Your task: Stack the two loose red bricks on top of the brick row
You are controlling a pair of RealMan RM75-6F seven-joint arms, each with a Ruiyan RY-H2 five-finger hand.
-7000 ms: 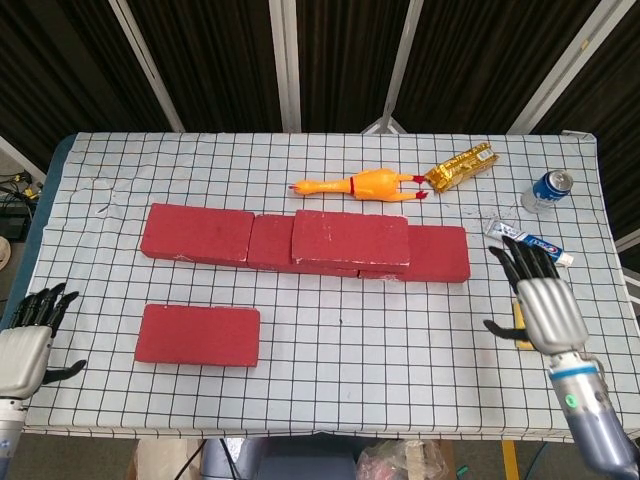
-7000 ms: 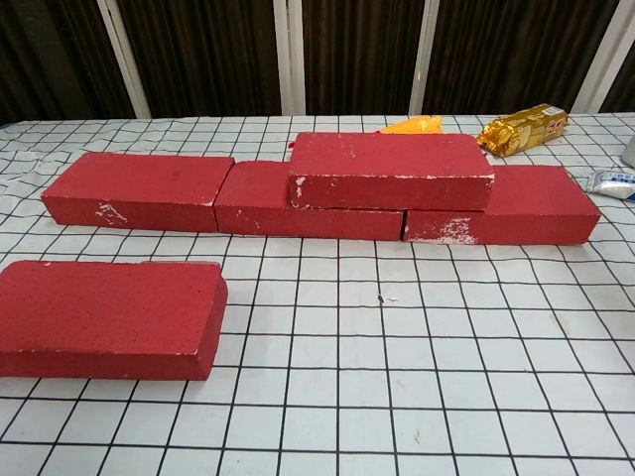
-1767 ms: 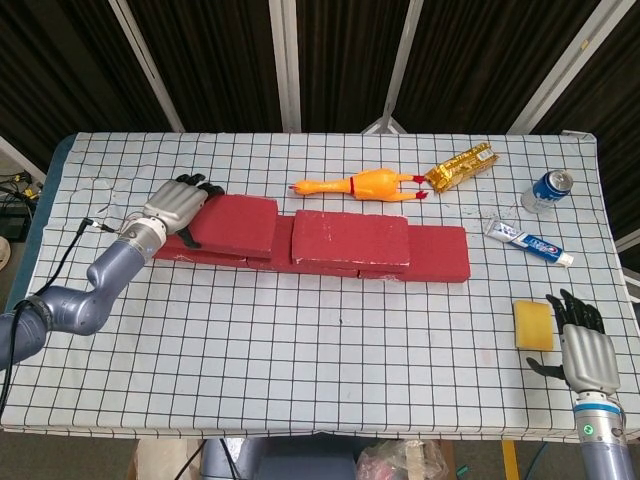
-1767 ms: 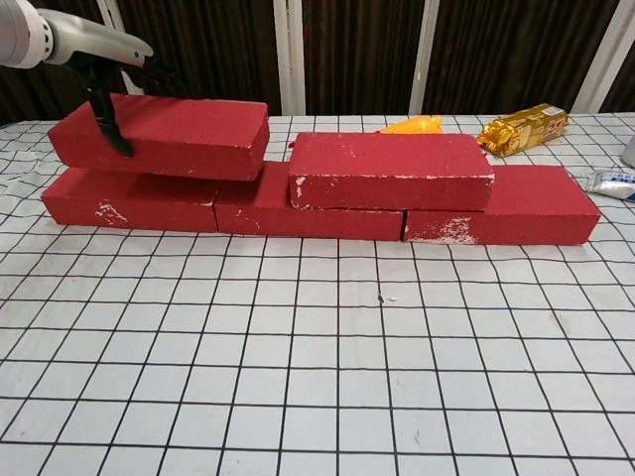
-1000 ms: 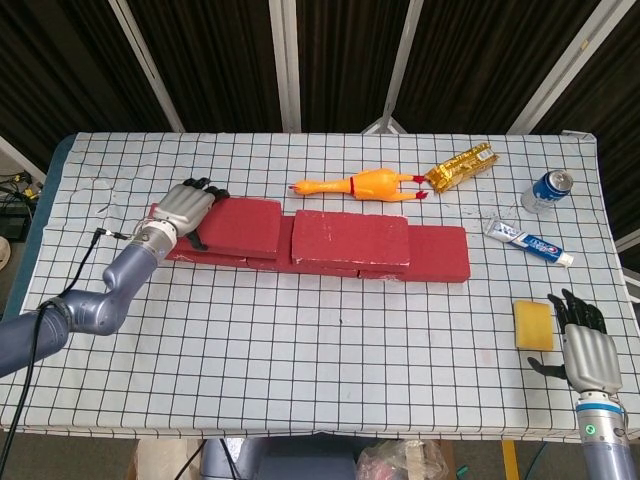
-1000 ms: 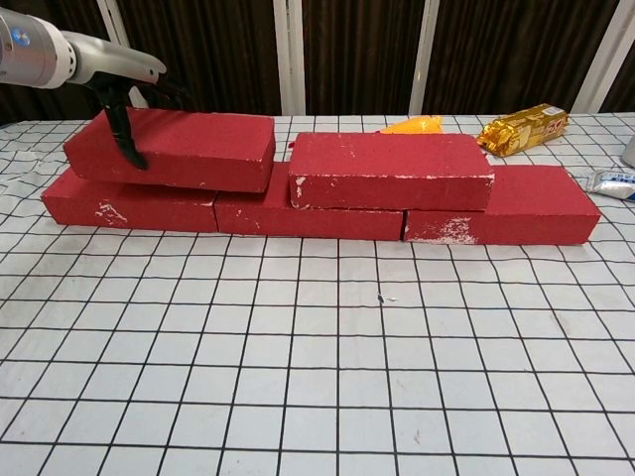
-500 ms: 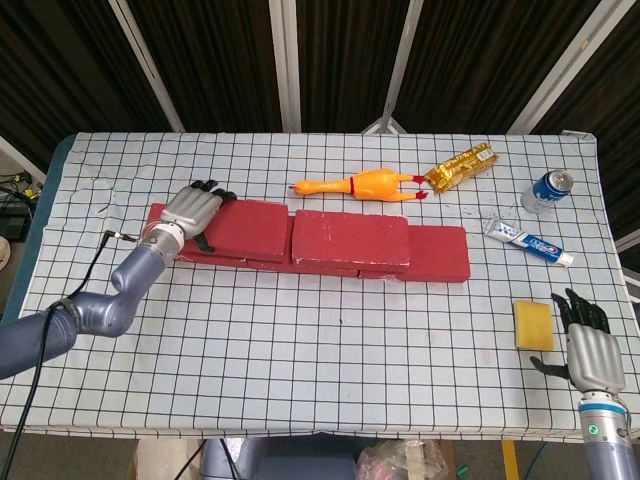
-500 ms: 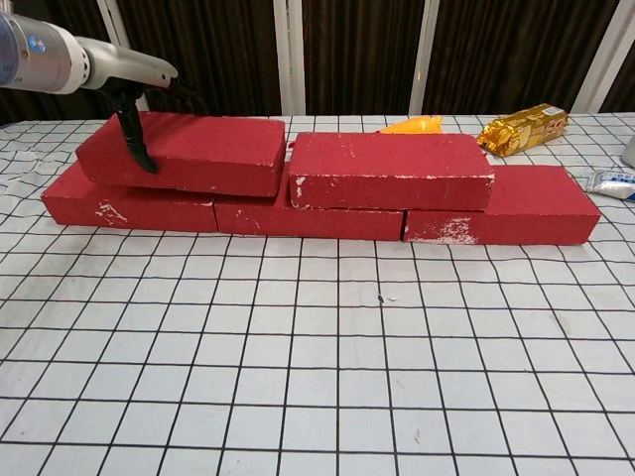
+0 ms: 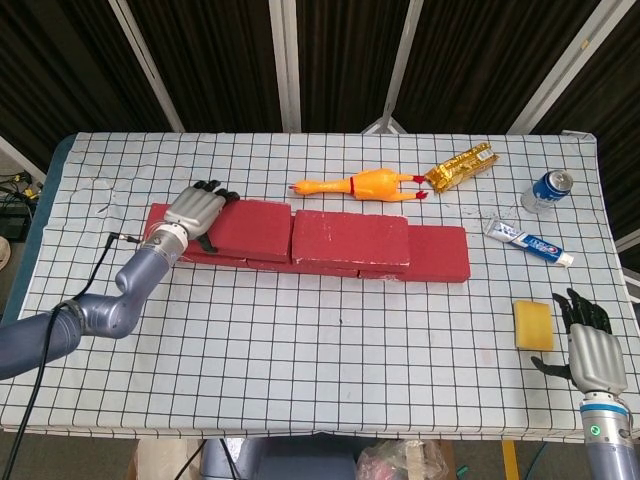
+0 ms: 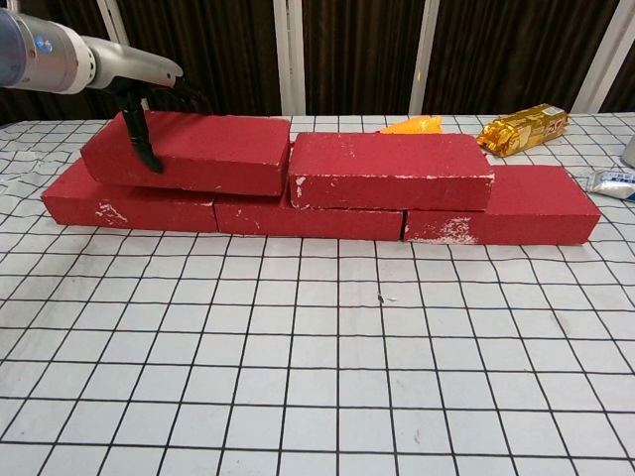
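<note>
Three red bricks form a row (image 9: 440, 256) (image 10: 516, 216) across the middle of the table. One red brick (image 9: 350, 238) (image 10: 392, 169) lies on top of the row at its centre. A second red brick (image 9: 252, 225) (image 10: 203, 151) lies on the row's left part, its right end against the first. My left hand (image 9: 198, 212) (image 10: 137, 111) grips this brick's left end, thumb on the front face and fingers over the top. My right hand (image 9: 590, 350) hangs open near the table's front right edge, holding nothing; the chest view does not show it.
A yellow rubber chicken (image 9: 360, 185) and a gold packet (image 9: 462, 166) (image 10: 521, 129) lie behind the row. A blue can (image 9: 550, 188) and a toothpaste box (image 9: 528, 243) sit at the right. A yellow sponge (image 9: 532, 325) lies next to my right hand.
My left hand has carried its brick forward and lowered it onto the row until it meets the other stacked brick. The right hand has moved back and lower.
</note>
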